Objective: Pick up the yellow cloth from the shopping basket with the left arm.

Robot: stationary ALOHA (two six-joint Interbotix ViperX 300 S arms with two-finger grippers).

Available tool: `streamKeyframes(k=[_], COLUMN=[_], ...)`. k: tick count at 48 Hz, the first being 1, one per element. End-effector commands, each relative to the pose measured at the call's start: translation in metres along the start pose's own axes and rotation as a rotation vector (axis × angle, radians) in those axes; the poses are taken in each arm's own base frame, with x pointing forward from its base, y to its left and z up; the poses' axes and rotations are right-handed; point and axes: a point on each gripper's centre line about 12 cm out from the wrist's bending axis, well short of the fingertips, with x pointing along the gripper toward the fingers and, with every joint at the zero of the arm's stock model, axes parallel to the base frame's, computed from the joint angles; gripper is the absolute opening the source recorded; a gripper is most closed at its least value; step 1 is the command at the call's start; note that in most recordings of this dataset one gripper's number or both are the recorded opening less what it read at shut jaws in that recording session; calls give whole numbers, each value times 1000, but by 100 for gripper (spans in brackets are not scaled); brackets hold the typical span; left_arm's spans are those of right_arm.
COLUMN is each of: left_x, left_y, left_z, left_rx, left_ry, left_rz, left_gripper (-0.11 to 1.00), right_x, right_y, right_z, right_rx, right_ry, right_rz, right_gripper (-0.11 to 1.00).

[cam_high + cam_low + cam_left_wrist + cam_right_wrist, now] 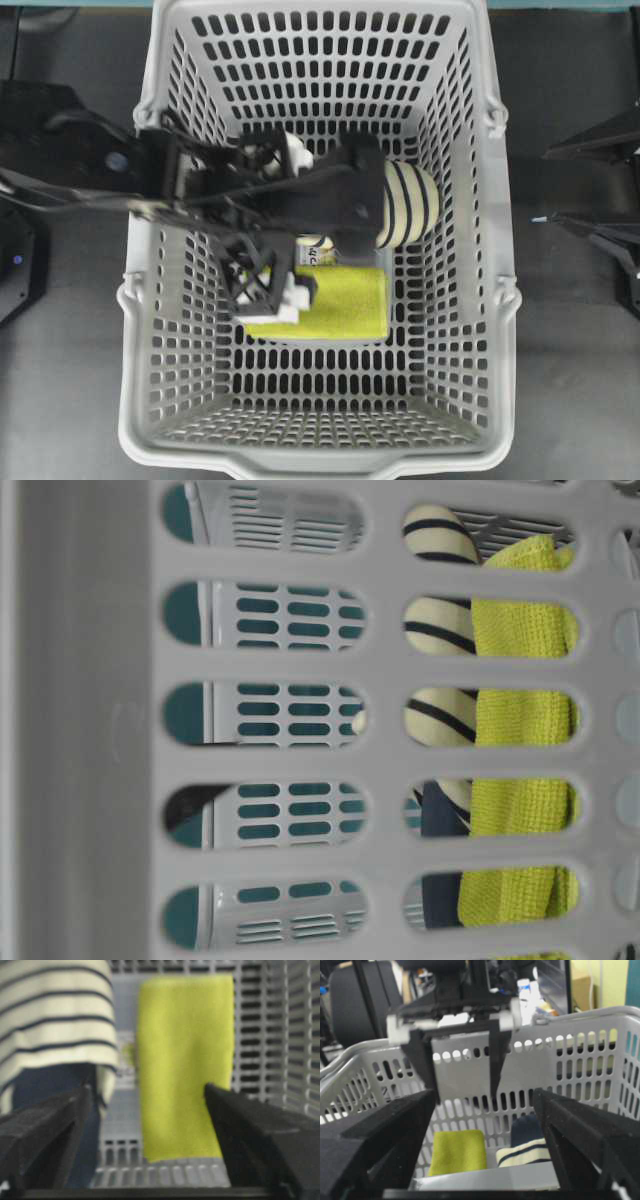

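Yellow cloth (335, 303) lies flat on the shopping basket (160, 300) floor beside the striped slipper (408, 205); it looks soft and light, so pinch its near edge. Your left gripper (464, 1062) hangs spread above it, empty

A robotics lab bench: two black arms (90, 165) flank a grey shopping basket (480, 290) on a dark tabletop (570, 380), with a cluttered backdrop (blurred bottles (527, 990), a black chair (350, 1000)) behind.
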Motion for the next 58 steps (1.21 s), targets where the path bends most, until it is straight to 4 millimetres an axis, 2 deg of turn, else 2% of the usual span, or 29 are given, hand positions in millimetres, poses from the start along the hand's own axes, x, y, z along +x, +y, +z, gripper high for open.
streamKeyframes(k=[1, 14, 21, 28, 47, 50, 52, 58], left_x=[2, 53, 71, 93, 108, 108, 108, 102], left_y=[-6, -15, -21, -20, -21, -22, -24, -25], left_z=[7, -15, -20, -33, -56, -56, -57, -52], left_rx=[-2, -23, -8, -11, -7, -1, 11, 19], left_ry=[4, 119, 121, 156, 181, 181, 184, 171], left_rz=[-3, -7, -13, -11, -13, -14, -17, -19], left_gripper=[91, 90, 90, 90, 88, 82, 73, 41], right_x=[2, 2, 1, 1, 1, 1, 1, 1], right_y=[0, 0, 0, 0, 0, 0, 0, 0], right_z=[5, 5, 4, 3, 4, 4, 3, 2], right_rx=[1, 0, 3, 3, 3, 1, 1, 3], right_ry=[-12, -12, -11, -9, -11, -11, -9, -8], right_rz=[-1, 0, -1, -1, -1, -1, -1, -1], right_gripper=[76, 76, 76, 76, 76, 76, 76, 76])
